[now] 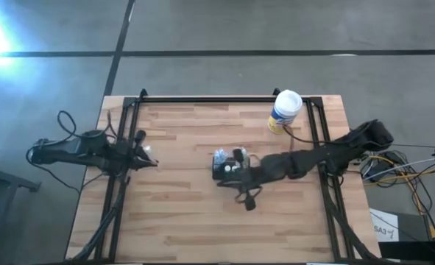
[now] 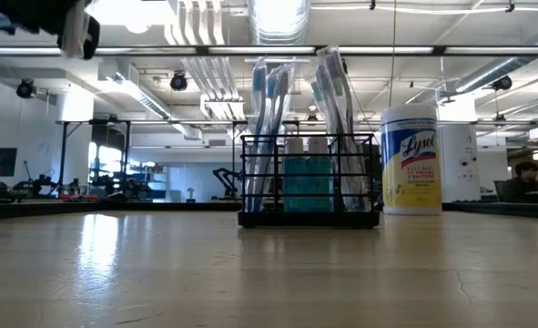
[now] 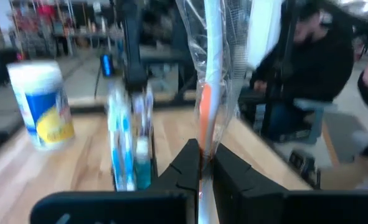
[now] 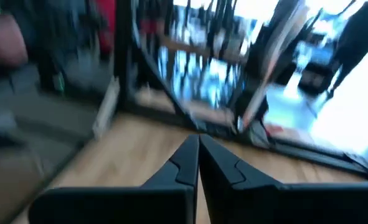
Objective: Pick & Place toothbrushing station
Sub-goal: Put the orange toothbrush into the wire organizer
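Observation:
The toothbrushing station (image 1: 227, 162) (image 2: 309, 182) is a black wire holder. It stands by its base on the middle of the wooden table, with wrapped toothbrushes upright in it. My right gripper (image 1: 233, 177) (image 4: 198, 149) hovers shut and empty at the station's near side, reaching in from the right. My left gripper (image 1: 149, 156) (image 3: 200, 171) is at the table's left edge, raised and pointing level toward the station (image 3: 129, 149). It is shut on a clear-wrapped toothbrush (image 3: 207, 68). My left gripper pinches the wrapped toothbrush between its two fingers at the orange lower part of the handle (image 3: 203, 140). The fingers come in level and lie across the toothbrush. It stands upright above them, clear of the table.
A white canister with a yellow and blue label (image 1: 284, 110) (image 2: 411, 159) stands at the far right of the table, behind the station. Black frame rails (image 1: 202, 99) run along the far and side edges. A person (image 3: 308, 68) sits beyond the table's right side.

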Robot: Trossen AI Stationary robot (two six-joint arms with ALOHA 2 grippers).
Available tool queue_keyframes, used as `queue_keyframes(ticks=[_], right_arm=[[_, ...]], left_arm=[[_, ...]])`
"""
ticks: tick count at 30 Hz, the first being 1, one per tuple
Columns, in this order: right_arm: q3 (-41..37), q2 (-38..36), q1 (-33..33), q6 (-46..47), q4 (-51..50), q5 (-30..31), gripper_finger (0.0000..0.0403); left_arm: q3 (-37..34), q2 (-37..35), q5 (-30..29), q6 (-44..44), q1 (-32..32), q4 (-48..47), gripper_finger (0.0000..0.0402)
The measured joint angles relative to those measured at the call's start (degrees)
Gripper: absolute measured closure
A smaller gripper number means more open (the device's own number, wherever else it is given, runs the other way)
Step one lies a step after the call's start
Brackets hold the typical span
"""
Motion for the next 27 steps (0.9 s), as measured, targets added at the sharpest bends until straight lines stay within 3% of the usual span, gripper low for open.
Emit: queue_keyframes(ticks=[6, 10, 20, 27], right_arm=[[-16.4, -3.8, -3.2, 11.1, 27.1, -0.2, 0.0389], [-19.2, -3.9, -3.9, 14.3, 28.1, -0.9, 0.0355], [-18.4, -3.5, -3.9, 15.2, 27.3, -2.0, 0.0209], [-18.4, -3.5, -3.9, 14.7, 27.9, -1.2, 0.0177]], left_arm=[[-2.7, 0.6, 0.9, 2.7, -0.1, 1.0, 0.0381], [-3.6, 1.0, 0.9, 3.2, -0.1, 3.4, 0.0381], [-3.5, 2.0, 2.0, 3.4, -0.1, 6.6, 0.0381], [-3.6, 9.1, 3.4, 1.6, -0.4, 18.2, 0.0381]])
